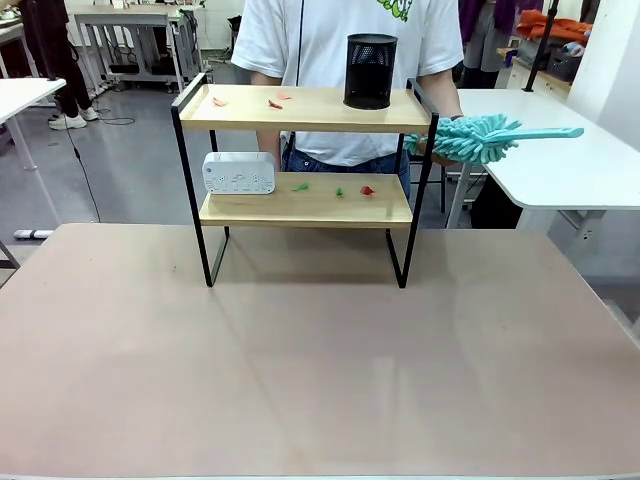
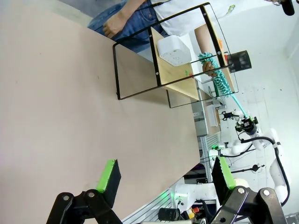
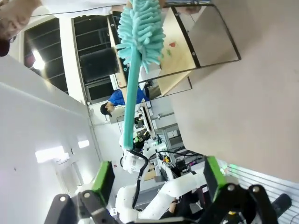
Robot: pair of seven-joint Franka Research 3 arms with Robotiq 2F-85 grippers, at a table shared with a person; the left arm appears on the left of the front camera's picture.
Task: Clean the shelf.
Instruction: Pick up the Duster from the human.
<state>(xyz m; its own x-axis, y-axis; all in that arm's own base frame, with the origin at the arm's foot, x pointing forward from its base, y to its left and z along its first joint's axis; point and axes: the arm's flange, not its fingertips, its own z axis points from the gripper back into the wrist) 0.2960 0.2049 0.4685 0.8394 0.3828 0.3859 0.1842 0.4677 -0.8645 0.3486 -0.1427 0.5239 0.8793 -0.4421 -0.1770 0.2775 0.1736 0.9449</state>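
From the front, the shelf (image 1: 305, 150) stood at the twelve o'clock end of the table (image 1: 320, 380), with a person (image 1: 340, 60) right behind it. Small paper scraps (image 1: 274, 103) lay on its top board toward nine o'clock, and a black mesh pen holder (image 1: 370, 71) sat toward three o'clock. On the lower board a white box (image 1: 239, 172) sat at the nine o'clock end, with more green and red bits scattered beside it toward three o'clock. The person held a teal duster (image 1: 470, 138) at the shelf's three o'clock end, its fluffy head against the frame there. To my eye none of the cleaning had been done: every scrap I could see lay on the boards.

Through the left wrist camera, the left gripper (image 2: 166, 175) hung over bare table with its fingers wide apart and nothing between them. The shelf stood well off at about one o'clock, and the duster was beyond it.

Through the right wrist camera, the right gripper (image 3: 158, 182) was likewise spread open and empty. The duster's handle ran down from twelve o'clock toward it but stopped short of the fingers. The shelf was up at one o'clock, a red scrap plain on its board.

I judged that taking the duster and sweeping both boards were yet to be done.
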